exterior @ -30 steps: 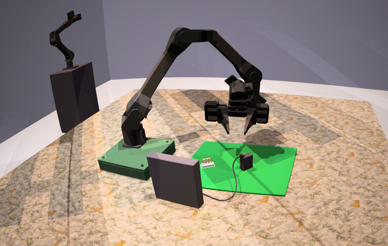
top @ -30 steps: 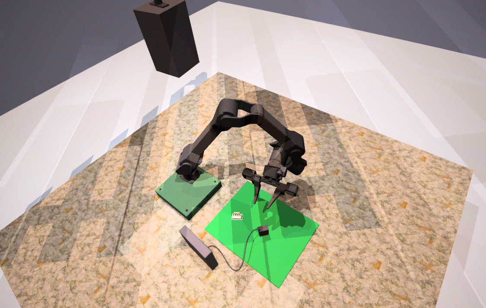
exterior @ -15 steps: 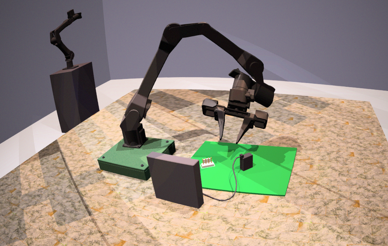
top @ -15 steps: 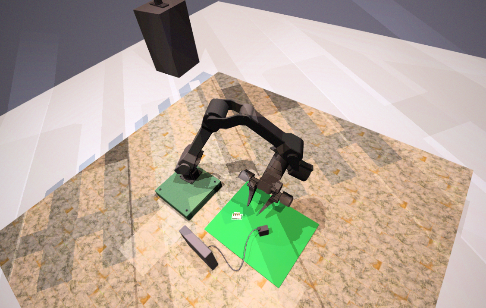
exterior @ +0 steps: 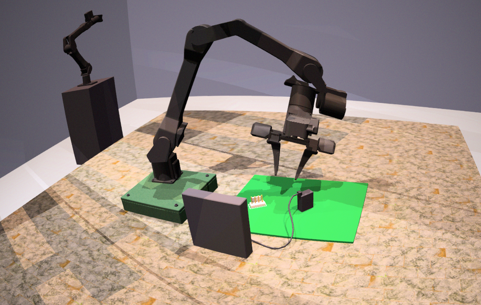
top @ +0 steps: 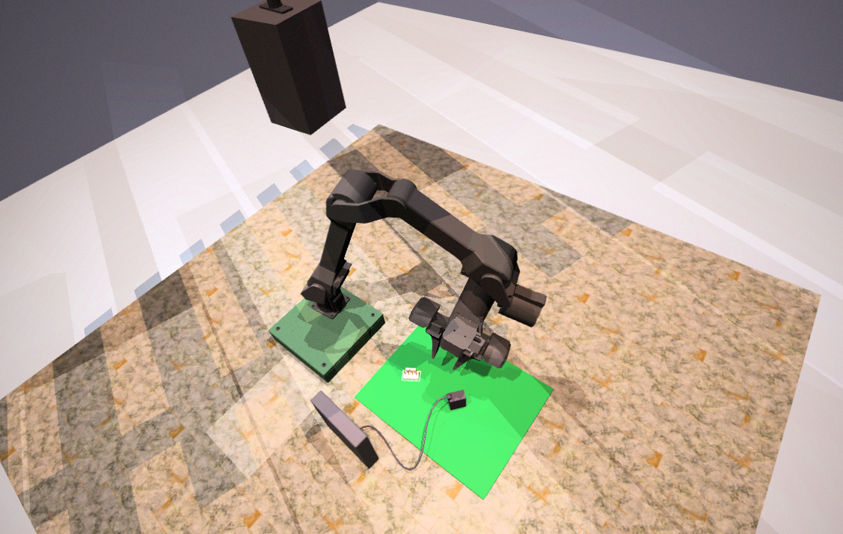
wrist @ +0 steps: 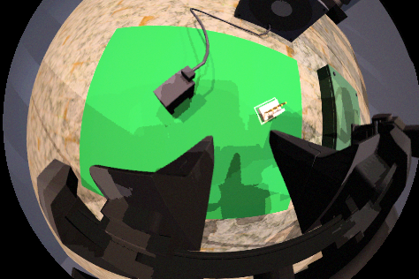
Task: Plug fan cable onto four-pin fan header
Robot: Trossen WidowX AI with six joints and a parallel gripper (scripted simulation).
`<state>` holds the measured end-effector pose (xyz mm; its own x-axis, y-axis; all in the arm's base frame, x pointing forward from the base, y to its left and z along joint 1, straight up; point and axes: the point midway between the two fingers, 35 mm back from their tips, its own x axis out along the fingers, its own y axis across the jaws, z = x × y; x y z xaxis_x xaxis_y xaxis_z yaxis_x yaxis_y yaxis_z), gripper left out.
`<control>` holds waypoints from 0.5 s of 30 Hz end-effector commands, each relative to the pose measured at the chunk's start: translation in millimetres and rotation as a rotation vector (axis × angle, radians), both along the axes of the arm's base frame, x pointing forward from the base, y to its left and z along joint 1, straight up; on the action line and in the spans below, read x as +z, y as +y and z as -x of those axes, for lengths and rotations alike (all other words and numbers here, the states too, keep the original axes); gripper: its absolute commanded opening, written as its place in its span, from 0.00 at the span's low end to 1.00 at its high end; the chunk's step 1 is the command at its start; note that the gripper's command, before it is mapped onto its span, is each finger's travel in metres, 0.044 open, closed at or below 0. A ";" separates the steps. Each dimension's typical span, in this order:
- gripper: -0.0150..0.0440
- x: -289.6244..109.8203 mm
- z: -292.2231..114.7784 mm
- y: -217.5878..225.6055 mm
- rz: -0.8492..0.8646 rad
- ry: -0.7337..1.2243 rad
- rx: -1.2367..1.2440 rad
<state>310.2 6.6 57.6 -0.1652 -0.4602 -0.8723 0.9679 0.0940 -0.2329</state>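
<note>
The dark plug [top: 456, 400] [exterior: 305, 200] [wrist: 174, 89] stands on the bright green board [top: 477, 437] [exterior: 333, 215] [wrist: 126, 89], apart from the header. Its thin cable [top: 428, 431] [exterior: 291, 227] [wrist: 206, 44] runs to the dark square fan [top: 345, 428] [exterior: 217, 223] [wrist: 283, 9], which stands on edge off the board's near left corner. The white four-pin header [top: 411, 375] [exterior: 257, 202] [wrist: 269, 107] sits on the board to the left of the plug, with bare pins. My gripper [top: 446, 359] [exterior: 285, 176] [wrist: 241, 139] is open and empty. It points down above the board's far edge, behind the plug and touching nothing.
The arm's dark green base plate [top: 338, 348] [exterior: 140, 197] [wrist: 338, 107] lies left of the board. A tall dark pedestal [top: 288, 63] [exterior: 90, 117] with a small camera arm stands far left. The patterned tabletop surrounds the board.
</note>
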 end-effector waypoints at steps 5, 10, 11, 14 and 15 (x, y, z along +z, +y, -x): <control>0.60 7.3 -9.1 1.6 -0.224 -0.034 0.052; 0.60 14.5 -16.7 2.3 -0.342 -0.075 0.099; 0.60 16.2 -18.2 2.4 -0.363 -0.085 0.110; 0.60 21.8 -23.1 2.6 -0.426 -0.116 0.145; 0.60 23.8 -24.8 2.6 -0.446 -0.128 0.157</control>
